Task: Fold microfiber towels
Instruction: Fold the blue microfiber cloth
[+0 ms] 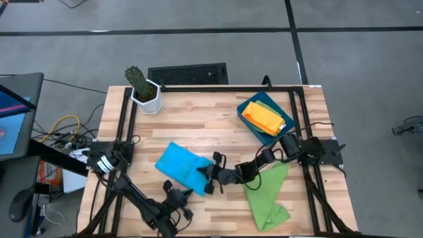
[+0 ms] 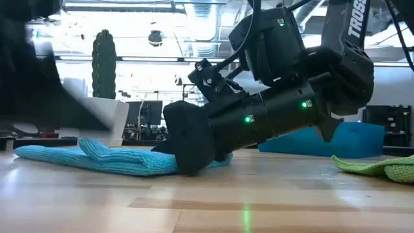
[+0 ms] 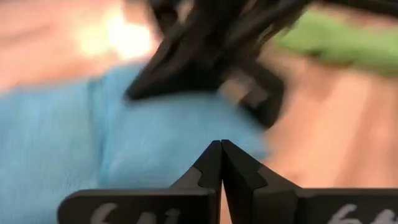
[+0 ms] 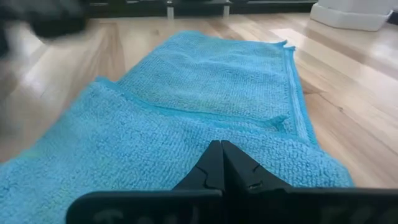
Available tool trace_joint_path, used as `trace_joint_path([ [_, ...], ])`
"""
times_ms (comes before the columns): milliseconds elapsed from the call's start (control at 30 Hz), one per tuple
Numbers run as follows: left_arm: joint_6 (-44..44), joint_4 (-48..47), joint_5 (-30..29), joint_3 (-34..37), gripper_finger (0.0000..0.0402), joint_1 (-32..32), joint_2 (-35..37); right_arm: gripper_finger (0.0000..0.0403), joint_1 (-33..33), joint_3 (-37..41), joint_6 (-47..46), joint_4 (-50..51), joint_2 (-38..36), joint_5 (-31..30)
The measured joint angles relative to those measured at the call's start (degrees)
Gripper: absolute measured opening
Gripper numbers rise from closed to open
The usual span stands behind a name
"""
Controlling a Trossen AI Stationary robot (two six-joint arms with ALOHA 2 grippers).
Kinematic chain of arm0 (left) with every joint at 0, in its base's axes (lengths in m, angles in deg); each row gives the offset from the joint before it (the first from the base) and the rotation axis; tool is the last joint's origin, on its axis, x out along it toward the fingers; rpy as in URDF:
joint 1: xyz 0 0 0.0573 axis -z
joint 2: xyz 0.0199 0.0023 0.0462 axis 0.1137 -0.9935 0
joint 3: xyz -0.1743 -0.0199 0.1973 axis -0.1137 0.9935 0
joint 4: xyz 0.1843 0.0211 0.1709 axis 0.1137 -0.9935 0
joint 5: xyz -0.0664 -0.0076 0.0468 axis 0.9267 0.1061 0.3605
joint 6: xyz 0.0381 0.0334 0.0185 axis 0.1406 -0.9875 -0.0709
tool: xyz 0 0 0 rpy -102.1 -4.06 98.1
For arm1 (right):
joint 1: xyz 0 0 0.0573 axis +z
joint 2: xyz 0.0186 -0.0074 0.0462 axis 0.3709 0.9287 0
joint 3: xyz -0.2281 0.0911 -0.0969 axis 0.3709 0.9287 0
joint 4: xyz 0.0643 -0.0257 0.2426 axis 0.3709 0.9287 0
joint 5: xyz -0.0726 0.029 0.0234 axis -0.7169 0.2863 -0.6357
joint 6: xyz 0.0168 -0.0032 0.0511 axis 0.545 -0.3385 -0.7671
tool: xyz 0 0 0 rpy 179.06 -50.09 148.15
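A bright blue towel (image 1: 180, 164), folded over, lies flat on the wooden table left of centre; it also shows in the low view (image 2: 116, 158) and the right wrist view (image 4: 205, 93). My right gripper (image 1: 213, 174) is shut and low at the towel's right end. My left gripper (image 1: 177, 193) is shut near the towel's near edge, and in the left wrist view (image 3: 221, 146) it is above the blue cloth (image 3: 74, 137). A lime green towel (image 1: 268, 195) lies crumpled at the near right. An orange and a yellow towel (image 1: 264, 118) lie on the dark-blue tray. My right gripper rests its shut fingertips (image 4: 221, 155) on the top layer of the blue towel at its right end (image 2: 162, 162). It comes slanting down from the table's right. The towel lies flat on the table. Whether any cloth is pinched between the fingers I cannot tell.
A dark-blue tray (image 1: 251, 104) stands at the far right. A white pot with a cactus (image 1: 144, 92) stands at the far left corner. Black frame rails run along both table sides. Bare wood shows in the far middle (image 1: 198, 119).
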Motion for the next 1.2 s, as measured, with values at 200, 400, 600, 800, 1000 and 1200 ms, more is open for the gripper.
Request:
trace_joint_path([
  [200, -7.39, -4.08, -10.95, -1.36, 0.0, 1.24, 2.58, 0.0015, 0.13, -0.2, 0.02, 0.27, -0.01, -0.37],
  [400, 7.11, -3.02, -7.57, 4.78, 0.0, 0.17, -1.9, 0.0014, 0.13, -0.17, 0.39, -0.05, 0.01, -0.22],
  [600, 16.01, -3.29, -3.7, 5.38, 0.0, 0.33, -5.57, 0.0017, 0.62, 0.05, 2.21, -0.39, -0.71, -0.15],
  [800, 16.17, -3.5, -3.06, 4.97, 0.0, 0.28, -5.61, 0.0015, 4.52, -0.13, 9.47, -3.09, -6.28, -0.2],
  [1000, 16.16, -3.25, -2.94, 4.92, 0.0, -0.07, -5.61, 0.0015, 9.26, -0.54, 9.17, -5.3, -4.2, 1.53],
  [1200, 16.03, -2.93, -3.02, 4.9, 0.0, -0.53, -5.63, 0.0015, 10.62, -1.55, 3.68, -4.25, -0.19, 1.95],
])
